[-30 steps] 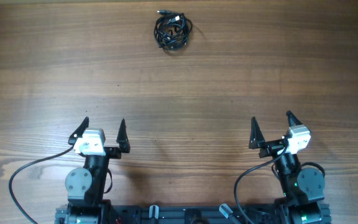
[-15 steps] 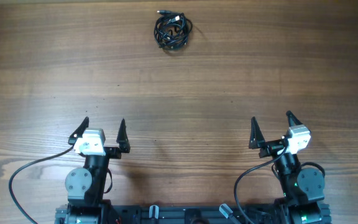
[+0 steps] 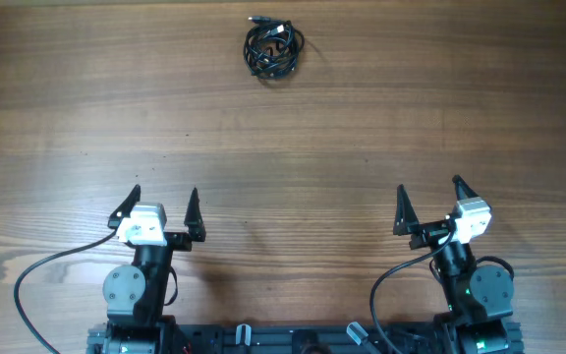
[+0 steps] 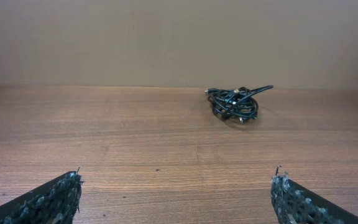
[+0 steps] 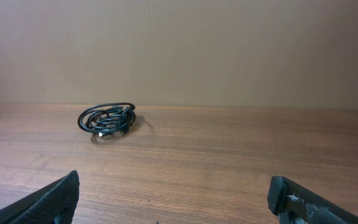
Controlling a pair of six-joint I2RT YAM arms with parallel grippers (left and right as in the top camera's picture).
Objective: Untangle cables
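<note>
The cables [image 3: 273, 49] lie as one small bunched black coil at the far middle of the wooden table, with a plug end sticking out at its top. The coil also shows in the left wrist view [image 4: 236, 106] and in the right wrist view [image 5: 107, 119], far ahead of both grippers. My left gripper [image 3: 161, 202] is open and empty near the front left. My right gripper [image 3: 428, 200] is open and empty near the front right. Both are far from the coil.
The wooden table [image 3: 362, 118] fills the overhead view. A thin black wire [image 3: 42, 275] loops out from the left gripper, and another [image 3: 391, 280] from the right gripper. A plain beige wall [image 4: 166, 37] stands behind the table's far edge.
</note>
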